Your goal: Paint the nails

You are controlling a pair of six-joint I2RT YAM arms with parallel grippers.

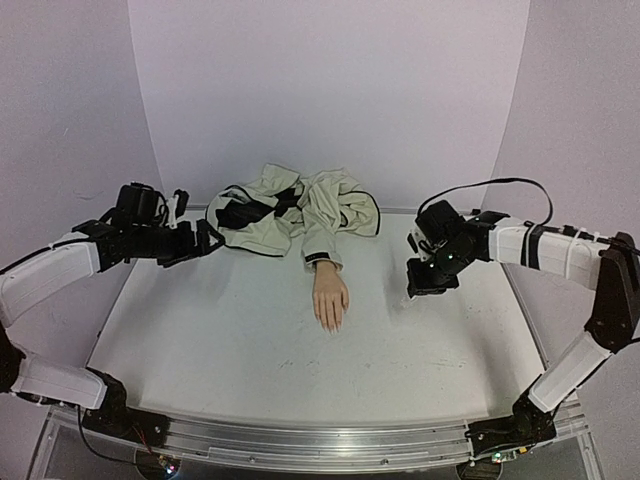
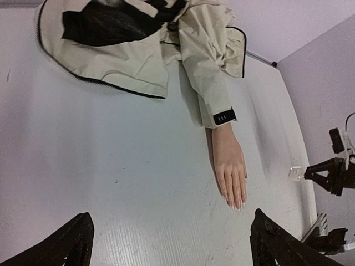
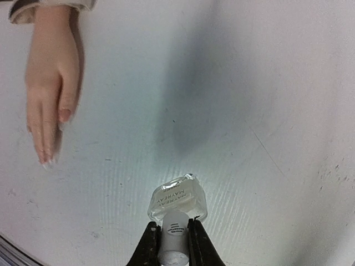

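Place: we take this for a robotics lab, a closed-off test cell built round one bench.
Walls: we see plain pale lilac panels (image 1: pixel 330 90) behind the table and on both its sides.
Table: we see a white, scuffed table (image 1: pixel 220 340) edged at its near side by an aluminium rail (image 1: pixel 320 440).
Machines: we count two white-and-black arms, the left arm (image 1: pixel 50 275) and the right arm (image 1: pixel 560 250), their bases fixed at that rail.
Wiring: we notice a black cable (image 1: pixel 500 183) looping loose above the right arm.
Props: we find staged items here: a mannequin hand (image 1: pixel 330 298) in the sleeve of a cream jacket (image 1: pixel 290 210), and a small bottle (image 3: pixel 177 202).
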